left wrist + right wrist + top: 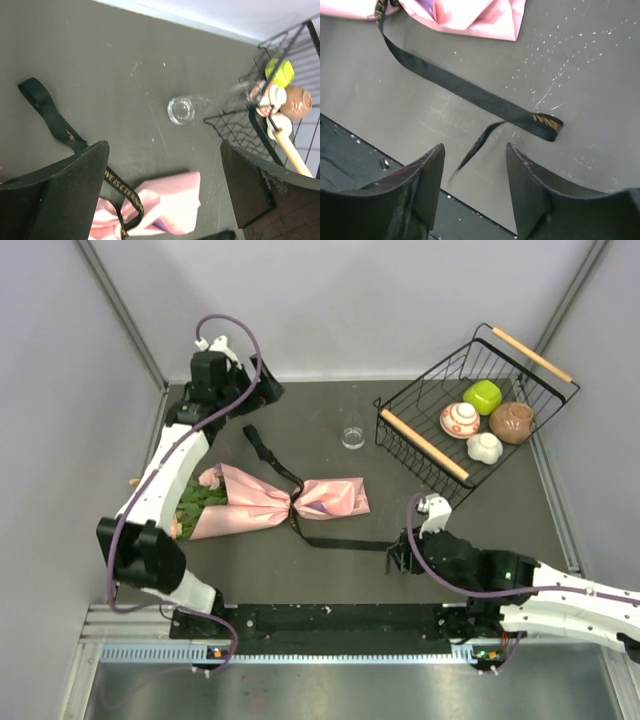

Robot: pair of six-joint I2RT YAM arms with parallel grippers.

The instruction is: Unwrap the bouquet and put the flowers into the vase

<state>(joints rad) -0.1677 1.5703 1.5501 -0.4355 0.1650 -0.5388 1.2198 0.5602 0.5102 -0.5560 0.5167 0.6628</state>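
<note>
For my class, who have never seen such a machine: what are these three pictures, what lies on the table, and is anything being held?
Two robot arms are bolted at the table's near edge. One picture looks down from above; the other two come from cameras on each wrist, with that arm's dark fingers in view. On the table lie the bouquet in pink paper, its black ribbon trailing loose, a small glass vase, and a wire basket of small pots. The left gripper and right gripper are both open, holding nothing.

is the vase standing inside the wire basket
No, the vase stands on the bare table to the left of the wire basket, apart from it.
</note>
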